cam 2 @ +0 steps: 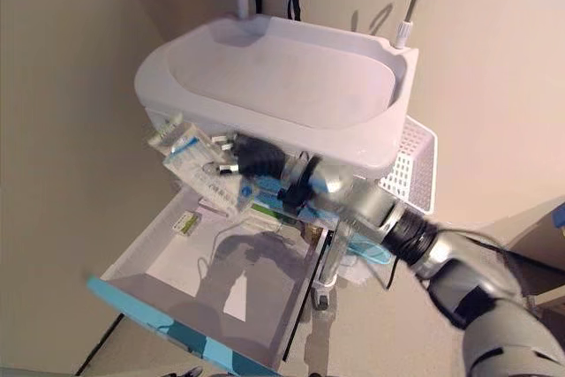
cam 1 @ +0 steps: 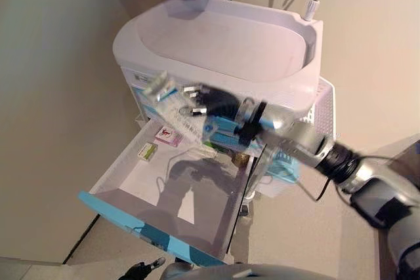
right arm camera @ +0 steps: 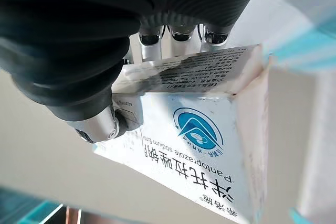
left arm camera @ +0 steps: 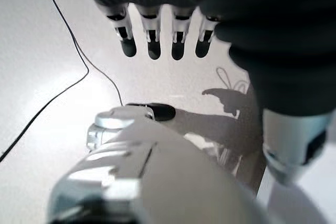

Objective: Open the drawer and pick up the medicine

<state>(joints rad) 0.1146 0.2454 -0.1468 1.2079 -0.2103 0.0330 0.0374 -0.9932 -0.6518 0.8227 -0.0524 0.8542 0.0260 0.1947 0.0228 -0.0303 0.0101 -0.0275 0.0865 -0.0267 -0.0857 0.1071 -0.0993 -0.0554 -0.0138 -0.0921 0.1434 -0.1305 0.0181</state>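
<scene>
A lower drawer of the cart stands pulled out, with a light blue front and a pale floor. Above its back part my right hand (cam 1: 213, 103) is shut on a white and blue medicine box (cam 1: 172, 113), lifted clear of the drawer. In the right wrist view the box (right arm camera: 199, 145) lies against the palm, with the fingers (right arm camera: 176, 32) behind it and the thumb across its near face. My left hand (left arm camera: 152, 40) shows best in its own wrist view, fingers straight and holding nothing, over the floor.
Two small boxes lie at the drawer's back left: a pink one (cam 1: 168, 136) and a green and white one (cam 1: 147, 151). A white tub-shaped tray (cam 1: 216, 37) tops the cart. A white mesh basket (cam 1: 323, 106) hangs on its right side. A wall stands left.
</scene>
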